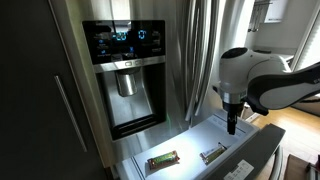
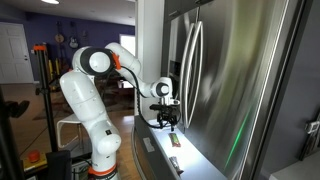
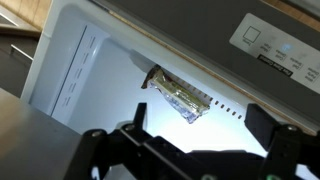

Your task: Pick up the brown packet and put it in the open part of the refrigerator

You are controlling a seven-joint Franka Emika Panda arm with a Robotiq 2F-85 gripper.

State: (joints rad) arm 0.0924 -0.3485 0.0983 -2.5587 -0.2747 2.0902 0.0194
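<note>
The white arm [image 2: 92, 98] holds its gripper [image 2: 169, 124] above the refrigerator's open drawer [image 2: 160, 150].

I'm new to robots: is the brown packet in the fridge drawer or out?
In. The brown packet lies flat on the bright white floor of the pulled-out drawer, beside a greenish packet.

No legible text except the dispenser display's large blue digits.

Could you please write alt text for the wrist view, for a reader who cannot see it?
A slim brownish packet lies at an angle on the bright white floor of an open refrigerator drawer, seen from above. The robot's dark claw, open and empty, fills the bottom edge, and a grey control panel shows at top right.
</note>
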